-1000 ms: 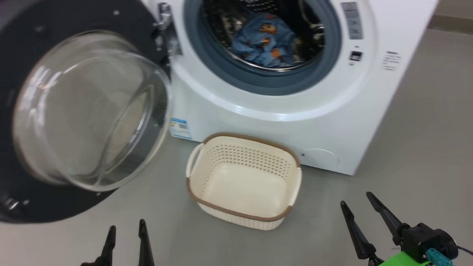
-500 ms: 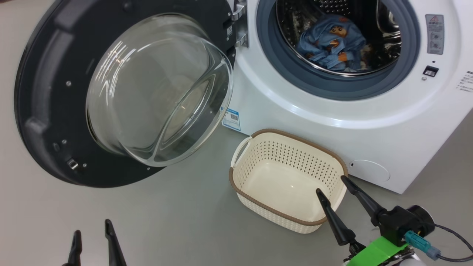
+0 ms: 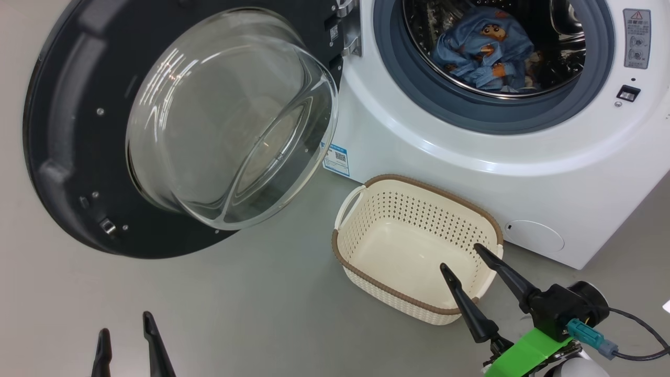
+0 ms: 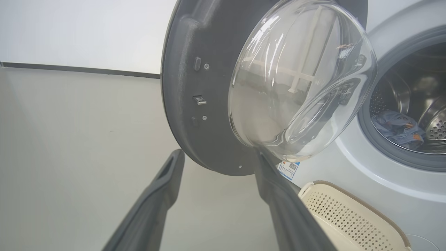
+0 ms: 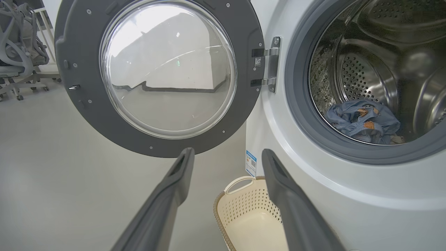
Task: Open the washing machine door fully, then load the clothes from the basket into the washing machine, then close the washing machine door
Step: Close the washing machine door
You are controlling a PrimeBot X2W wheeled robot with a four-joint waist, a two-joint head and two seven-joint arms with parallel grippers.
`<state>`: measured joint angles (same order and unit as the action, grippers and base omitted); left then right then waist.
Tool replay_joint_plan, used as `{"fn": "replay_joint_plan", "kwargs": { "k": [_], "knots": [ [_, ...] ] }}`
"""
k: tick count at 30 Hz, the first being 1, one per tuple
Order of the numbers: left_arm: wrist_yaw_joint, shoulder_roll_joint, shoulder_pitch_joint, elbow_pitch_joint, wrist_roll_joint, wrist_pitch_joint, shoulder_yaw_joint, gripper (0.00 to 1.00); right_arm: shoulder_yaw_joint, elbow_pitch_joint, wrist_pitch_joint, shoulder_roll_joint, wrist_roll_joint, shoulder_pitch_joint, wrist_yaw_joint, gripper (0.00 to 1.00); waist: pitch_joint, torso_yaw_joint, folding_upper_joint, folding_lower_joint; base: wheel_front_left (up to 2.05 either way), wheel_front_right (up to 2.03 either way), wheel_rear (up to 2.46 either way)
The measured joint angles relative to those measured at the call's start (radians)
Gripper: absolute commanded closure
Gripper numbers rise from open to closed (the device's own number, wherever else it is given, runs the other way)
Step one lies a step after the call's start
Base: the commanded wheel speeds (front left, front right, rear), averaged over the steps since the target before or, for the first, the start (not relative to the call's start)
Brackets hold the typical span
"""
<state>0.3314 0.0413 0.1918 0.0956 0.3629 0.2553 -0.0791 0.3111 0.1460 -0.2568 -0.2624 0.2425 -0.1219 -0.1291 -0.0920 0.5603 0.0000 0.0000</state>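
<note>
The clothes [image 3: 484, 50] lie as one blue bundle low in the steel drum of the washing machine [image 3: 429, 152]; it may be more than one piece, the folds hide that. The single washing machine door [image 3: 68, 131] stands swung wide on its hinge [image 5: 270, 62] at the left, glass bowl bulging outward. One basket [image 3: 387, 296] sits on the grey floor [image 3: 261, 314] just before the machine, its bare cream bottom showing, near one blue label sticker [image 3: 336, 159]. The right gripper [image 3: 460, 257], jaws apart, shows its fingertips against the basket's near right rim. The left gripper [image 3: 125, 323], jaws apart too, hangs low, well apart from the basket. Beyond are a white wall [image 4: 87, 31] and some office chairs [image 5: 17, 45].
</note>
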Motion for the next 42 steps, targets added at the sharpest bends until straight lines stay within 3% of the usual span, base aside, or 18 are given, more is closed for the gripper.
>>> {"fn": "replay_joint_plan", "kwargs": {
  "k": [6, 7, 8, 11, 15, 19, 21, 24, 28, 33, 39, 42],
  "knots": [
    [0.008, 0.0, 0.007, 0.001, 0.005, 0.0, -0.007, 0.03, -0.002, 0.0, 0.0, -0.003, 0.0, 0.0, 0.0, 0.0, 0.0, -0.001, 0.0, 0.0, 0.0, 0.0, 0.0],
    [0.008, 0.0, 0.008, 0.0, 0.006, 0.0, -0.006, 0.42, -0.003, 0.0, 0.0, -0.003, 0.0, 0.0, 0.0, 0.0, 0.001, -0.001, 0.0, 0.0, 0.0, 0.0, 0.0],
    [0.008, 0.0, 0.008, -0.001, 0.016, 0.0, -0.003, 1.0, -0.004, 0.0, 0.0, -0.003, 0.0, 0.0, 0.0, 0.0, 0.001, -0.001, 0.0, 0.0, 0.0, 0.0, 0.0],
    [0.009, -0.001, 0.008, -0.002, 0.076, 0.0, 0.039, 1.0, -0.008, -0.001, 0.0, -0.002, 0.0, 0.001, 0.0, 0.0, 0.002, -0.001, 0.0, 0.0, 0.0, 0.0, 0.0],
    [-0.009, -0.002, 0.004, 0.0, 0.161, 0.0, 0.171, 1.0, -0.019, -0.002, 0.0, 0.006, 0.0, 0.005, 0.0, 0.0, 0.006, -0.002, 0.0, 0.0, 0.0, 0.0, 0.0],
    [-0.09, -0.005, -0.068, -0.04, 0.276, 0.0, 0.371, 1.0, -0.03, -0.004, 0.0, 0.014, 0.0, 0.01, 0.0, 0.0, 0.009, -0.006, 0.0, 0.0, 0.0, 0.0, 0.0],
    [-0.17, -0.005, -0.154, -0.098, 0.271, 0.0, 0.51, 1.0, -0.051, -0.006, 0.0, 0.029, 0.0, 0.033, 0.0, 0.0, 0.011, -0.011, 0.0, 0.0, 0.0, 0.0, 0.0],
    [-0.209, 0.043, -0.254, -0.19, 0.287, 0.001, 0.588, 1.0, -0.073, -0.011, 0.0, 0.043, -0.001, 0.053, 0.0, 0.0, 0.01, -0.015, 0.0, 0.0, 0.0, 0.0, 0.0],
    [-0.207, 0.151, -0.399, -0.331, 0.352, -0.053, 0.638, 1.0, -0.099, -0.018, 0.0, 0.058, -0.002, 0.076, 0.0, 0.0, 0.003, -0.019, 0.0, 0.0, 0.0, 0.0, 0.0],
    [-0.202, 0.307, -0.599, -0.511, 0.365, -0.155, 0.627, 1.0, -0.125, -0.027, 0.0, 0.072, -0.003, 0.108, 0.0, 0.0, -0.004, -0.029, 0.0, 0.0, 0.0, 0.0, 0.0],
    [-0.194, 0.379, -0.786, -0.648, 0.429, -0.242, 0.637, 1.0, -0.123, -0.039, 0.0, 0.073, -0.005, 0.117, 0.0, 0.0, -0.017, -0.067, 0.0, 0.0, 0.0, 0.0, 0.0],
    [-0.194, 0.384, -0.867, -0.706, 0.494, -0.282, 0.661, 1.0, -0.114, -0.039, 0.0, 0.067, -0.004, 0.117, 0.0, 0.0, -0.028, -0.094, 0.0, 0.0, 0.0, 0.0, 0.0]
  ]
}}
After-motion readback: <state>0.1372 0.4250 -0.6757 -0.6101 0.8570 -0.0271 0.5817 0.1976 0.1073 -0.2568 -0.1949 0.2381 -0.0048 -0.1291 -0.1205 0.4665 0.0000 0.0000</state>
